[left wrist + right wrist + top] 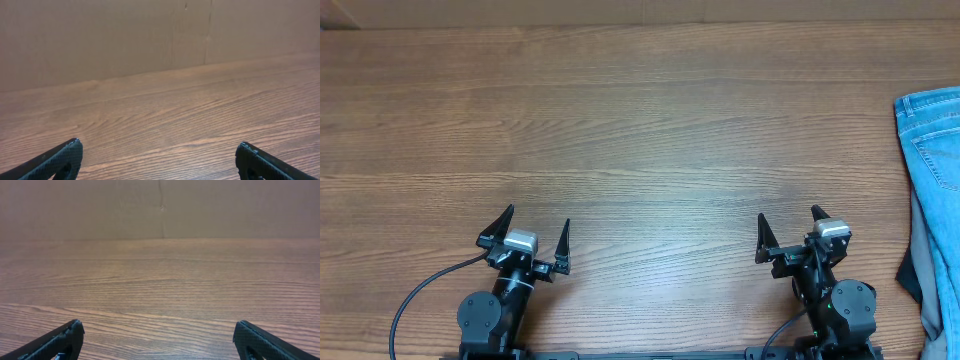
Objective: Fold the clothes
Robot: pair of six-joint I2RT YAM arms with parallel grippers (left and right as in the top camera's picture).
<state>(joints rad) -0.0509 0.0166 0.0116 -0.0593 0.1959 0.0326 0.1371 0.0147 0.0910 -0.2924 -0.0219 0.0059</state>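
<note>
Right now I'm at the very start: nothing is folded, and neither arm has hold of any cloth. The bench (640, 120) is bare wood grain ahead of both end effectors, and both wrist views show only that wood running out to a cardboard wall (150, 40) at the far side.

The jeans (932, 140), light blue denim with a stitched seam showing, lie out to the right of the right end effector (787, 212) and somewhat ahead of it, half cut off by the edge of the overhead view. Below them, level with that end effector and well apart from it, a plain grey garment (942, 285) runs down the same edge with a dark corner beside it; I can't tell what that corner belongs to.

The right end effector is released, jaws spread wide with nothing between them. The left end effector (538, 215) is the same, released and empty, and the jeans are far off on its right.

As I judge it, the next move is to swing the right arm outward, pinch the near denim edge and drag the jeans into the open wood ahead. I would want to catch denim only, since the grey cloth sits right against it and could come along. A cable (420, 295) trails behind the left arm, out of the way.
</note>
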